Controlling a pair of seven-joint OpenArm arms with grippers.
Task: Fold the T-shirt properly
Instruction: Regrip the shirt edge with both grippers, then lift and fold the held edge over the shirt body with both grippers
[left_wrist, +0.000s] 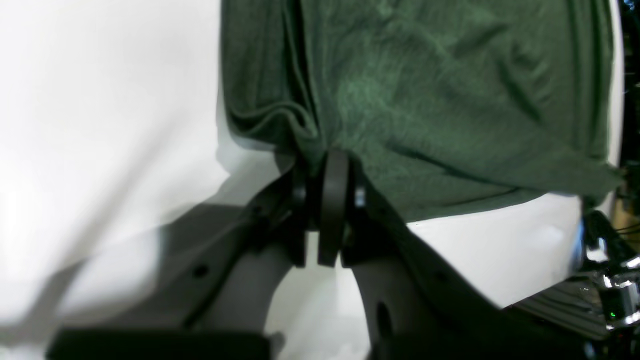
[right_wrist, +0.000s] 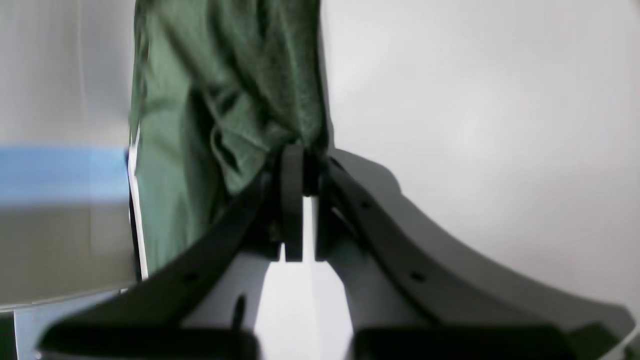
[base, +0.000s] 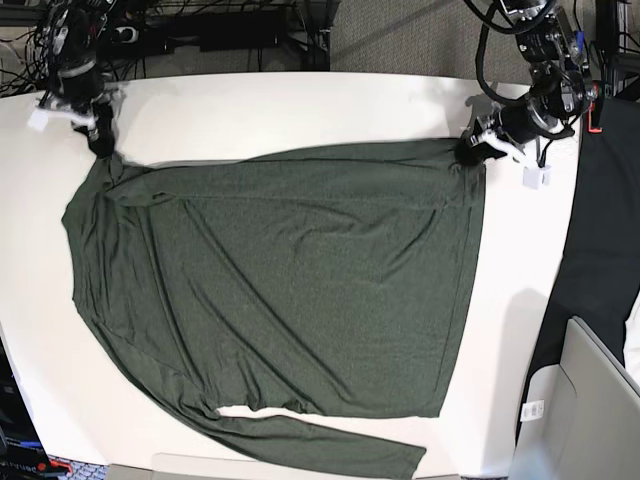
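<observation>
The dark olive-green T-shirt lies spread on the white table, with one long sleeve along the near edge. My left gripper is at the shirt's far right corner and is shut on the fabric; in the left wrist view its jaws pinch a bunched edge of the shirt. My right gripper is at the far left corner, shut on the fabric; in the right wrist view it pinches the shirt well above the table.
A black cloth hangs along the table's right side. A light grey box stands at the lower right. Cables and equipment run behind the far edge. White table shows around the shirt on all sides.
</observation>
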